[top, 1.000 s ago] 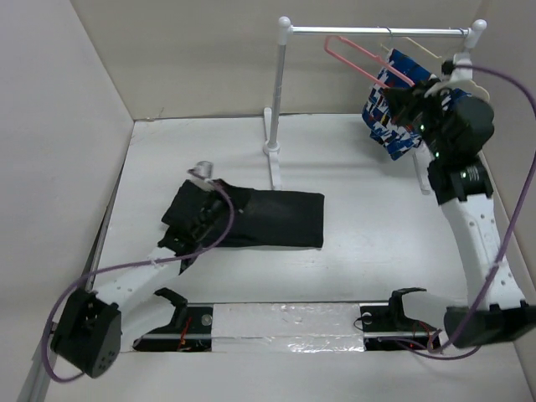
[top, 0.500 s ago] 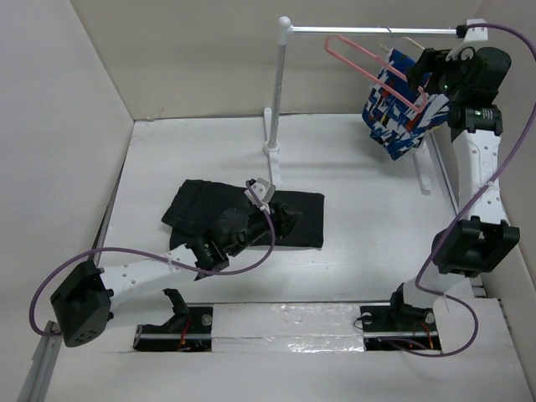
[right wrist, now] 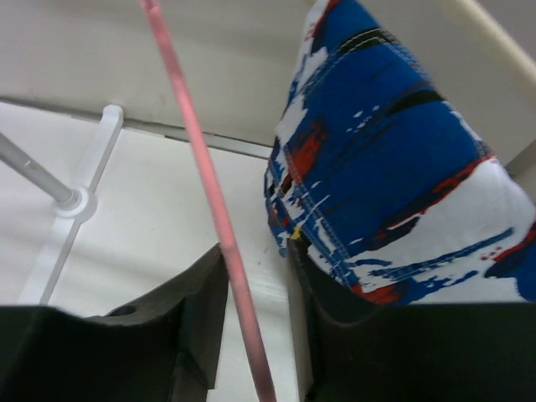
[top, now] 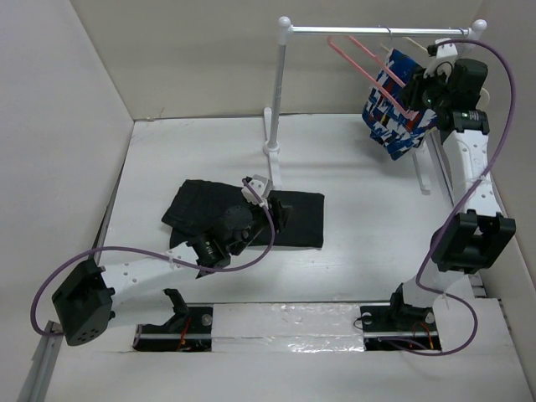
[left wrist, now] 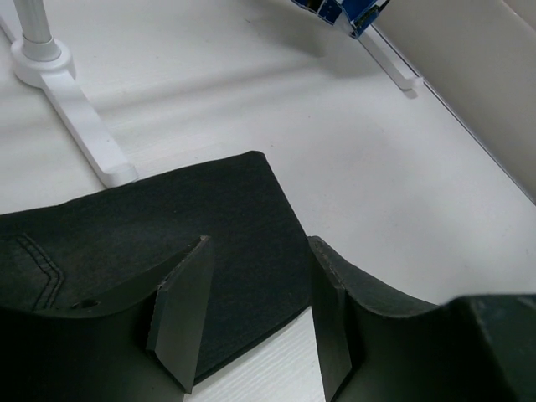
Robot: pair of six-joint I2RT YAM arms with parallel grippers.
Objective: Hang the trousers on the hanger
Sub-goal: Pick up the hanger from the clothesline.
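The black trousers (top: 289, 219) lie folded flat on the white table, left of centre. My left gripper (top: 270, 209) hovers over their right half, open and holding nothing; in the left wrist view its fingers (left wrist: 180, 314) straddle the trousers (left wrist: 167, 218) near their front edge. The pink hanger (top: 368, 60) hangs tilted from the rail (top: 368, 31) at the back right. My right gripper (top: 416, 90) is up at it. In the right wrist view the hanger's thin bar (right wrist: 193, 134) runs between the jaws, against the left finger (right wrist: 197, 310), with a gap to the right one.
A blue, white and red patterned garment (top: 392, 117) hangs on the same rail, just right of the pink bar and touching my right gripper's finger (right wrist: 394, 167). The rack's left post (top: 280, 92) and foot (top: 273, 163) stand just behind the trousers. Walls close in left and back.
The left arm moved from the trousers' middle to their right half and opened. The right arm moved lower at the rail, opened wide, then narrowed round the pink bar.
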